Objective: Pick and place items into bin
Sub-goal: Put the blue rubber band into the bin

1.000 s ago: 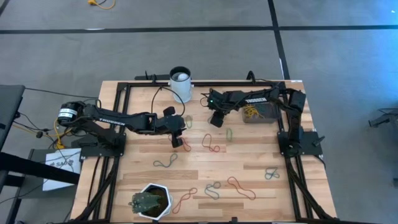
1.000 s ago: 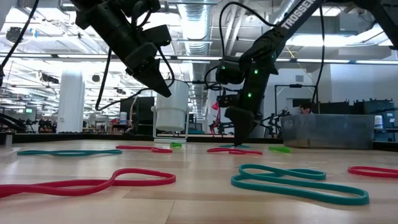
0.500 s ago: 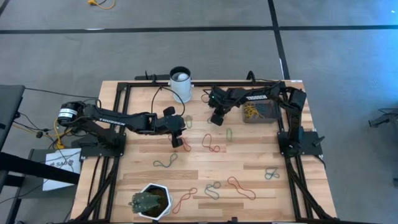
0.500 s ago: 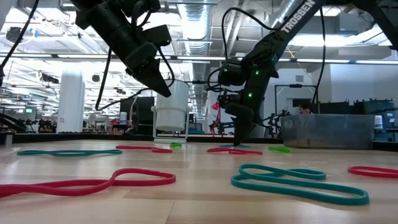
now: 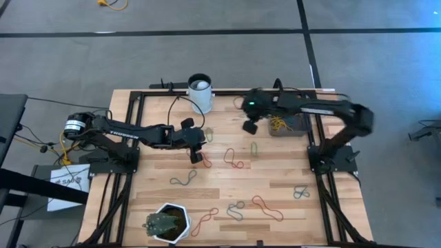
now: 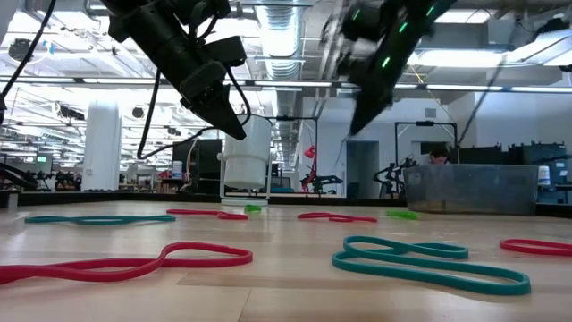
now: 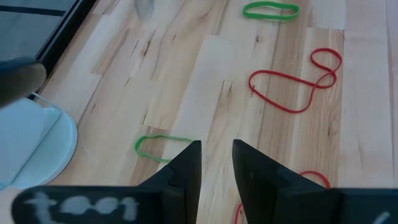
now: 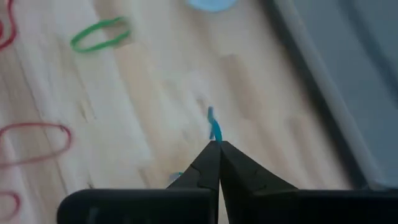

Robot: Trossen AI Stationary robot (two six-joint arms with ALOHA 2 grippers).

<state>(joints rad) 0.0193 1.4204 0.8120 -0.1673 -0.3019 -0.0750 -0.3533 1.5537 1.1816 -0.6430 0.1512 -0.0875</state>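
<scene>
Step in hand looked like carry-to-bin. The right gripper [image 8: 214, 144] was pinched closed on a blue band [image 8: 214, 127], a short bit of it sticking out from the fingertips, lifted clear of the table [image 5: 275, 179].

In the high view that gripper [image 5: 249, 127] sat just beside the bin [image 5: 289, 124], on the side toward the white cup [image 5: 200, 91]. The bin already held a few yellowish bands [image 5: 278, 124].

Next move, as I judged it: swing over the bin's rim, get the tips above the tray floor, then open. Band was thin and dangling, so it could cling to a finger or drape over the wall.

The left gripper [image 7: 216, 163] hovered mid-table, fingers slightly apart, holding nothing, above a green band [image 7: 160, 146] with a red band [image 7: 297, 81] farther off. Plenty of bands remained loose on the table, so the task was far from done.
</scene>
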